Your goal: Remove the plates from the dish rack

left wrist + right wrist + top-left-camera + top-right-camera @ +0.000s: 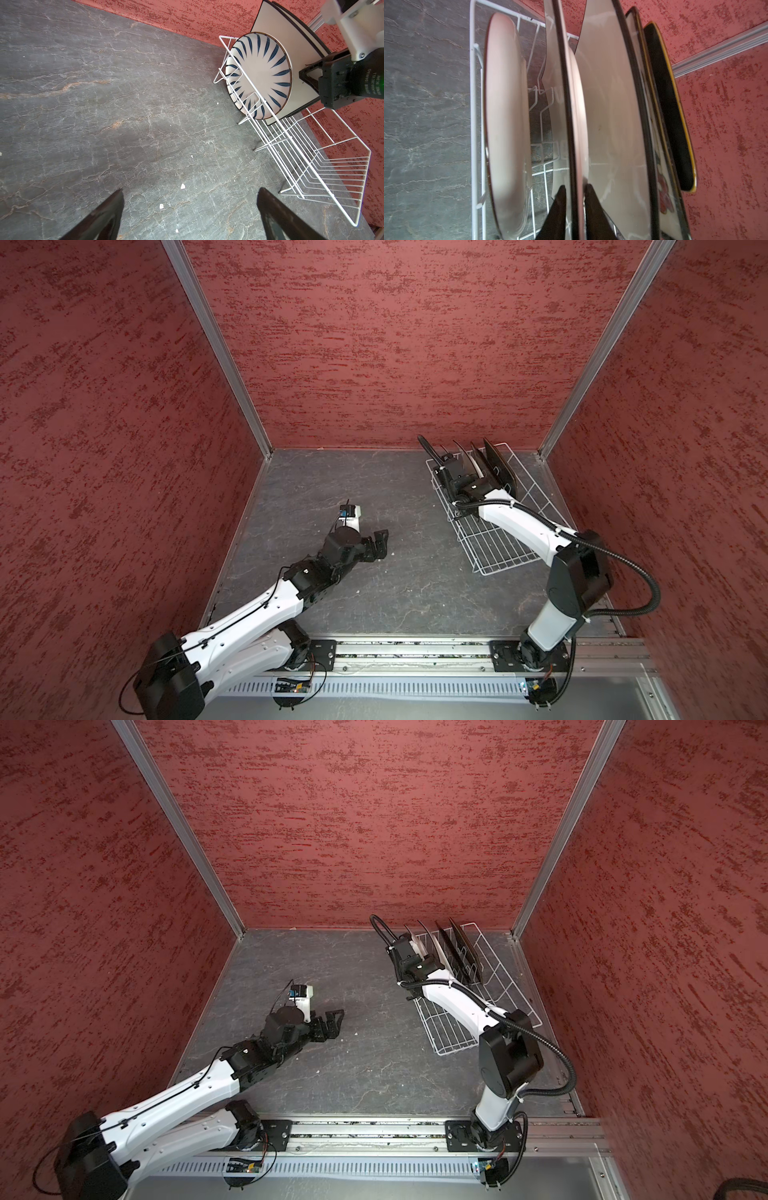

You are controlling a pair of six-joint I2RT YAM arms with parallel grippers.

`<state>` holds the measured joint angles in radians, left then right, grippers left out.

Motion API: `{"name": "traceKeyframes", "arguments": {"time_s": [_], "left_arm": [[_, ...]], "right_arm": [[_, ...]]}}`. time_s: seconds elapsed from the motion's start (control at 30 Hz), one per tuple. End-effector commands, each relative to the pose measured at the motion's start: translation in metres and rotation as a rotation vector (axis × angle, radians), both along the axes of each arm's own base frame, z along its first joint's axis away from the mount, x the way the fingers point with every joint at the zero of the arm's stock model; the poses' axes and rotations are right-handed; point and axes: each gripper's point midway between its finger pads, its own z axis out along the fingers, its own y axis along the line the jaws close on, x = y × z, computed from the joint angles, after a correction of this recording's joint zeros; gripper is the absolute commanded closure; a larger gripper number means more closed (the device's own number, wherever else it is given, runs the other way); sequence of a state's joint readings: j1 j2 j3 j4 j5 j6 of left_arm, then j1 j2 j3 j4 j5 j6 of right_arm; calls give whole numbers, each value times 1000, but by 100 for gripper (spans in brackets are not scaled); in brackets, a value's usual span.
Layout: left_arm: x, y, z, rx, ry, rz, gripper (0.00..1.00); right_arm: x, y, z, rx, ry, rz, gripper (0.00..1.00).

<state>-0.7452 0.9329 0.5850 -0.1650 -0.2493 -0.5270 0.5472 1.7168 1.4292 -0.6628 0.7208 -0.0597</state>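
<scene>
Red mottled walls [374, 344] w/ aluminium corner strips [216, 344] box in a dark grey counter [374, 605]: slate look, pale veins, a few white crumbs [182, 186].

Left hand [379, 545] is at approx 9 o'clock of counter centre, well above bare surface. Its fingers are spread wide, it holds nothing, and it's well apart from the rack.

White coated-wire rack [490, 547], a long rect. basket w/ upright prongs, runs from 1 to 4 o'clock in both top views. All five plates stand on edge at its far end. L to R:
- round plate [259, 74]: glossy white, dark blue radial streaks, thin brown rim, just inside the rack's end wire
- cream sq plate [558, 116]: smooth, dark rim, rounded corners
- 2nd cream sq plate [612, 104]: same look
- floral plate [663, 193]: cream w/ red flower, dark rim
- black plate [675, 124]: glossy, yellow edge line

Which slots they sit in isn't clear.

Right hand [574, 188] reaches in over the rack. Its black fingers sit tight on either side of the first cream sq plate's rim, gripping it, and the plate is upright among the others.

Black motor [353, 81] on the right wrist reads "DAMIAO"; the smaller print is too tiny to read.
</scene>
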Motion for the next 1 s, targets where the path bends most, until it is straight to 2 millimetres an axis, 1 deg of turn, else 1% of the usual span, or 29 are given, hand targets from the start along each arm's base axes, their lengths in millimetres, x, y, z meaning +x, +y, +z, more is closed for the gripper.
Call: {"name": "traceKeyframes", "arguments": {"time_s": [0.0, 0.2, 0.43, 0.57, 0.77, 0.97], "left_arm": [[1, 6, 0, 1, -4, 26, 0], [0, 5, 0, -4, -1, 22, 1], [-2, 9, 6, -8, -13, 29, 1], [-2, 10, 8, -17, -17, 34, 0], [0, 6, 9, -28, -14, 28, 1], [2, 2, 11, -33, -13, 19, 1]], "right_arm": [[1, -7, 4, -18, -23, -27, 82], [-2, -7, 0, -24, -12, -29, 83], [-4, -9, -3, -51, -19, -37, 89], [-4, -9, -2, -54, -26, -39, 91], [-7, -6, -2, -65, -28, -32, 93], [-9, -7, -4, -93, -27, -31, 96]]}}
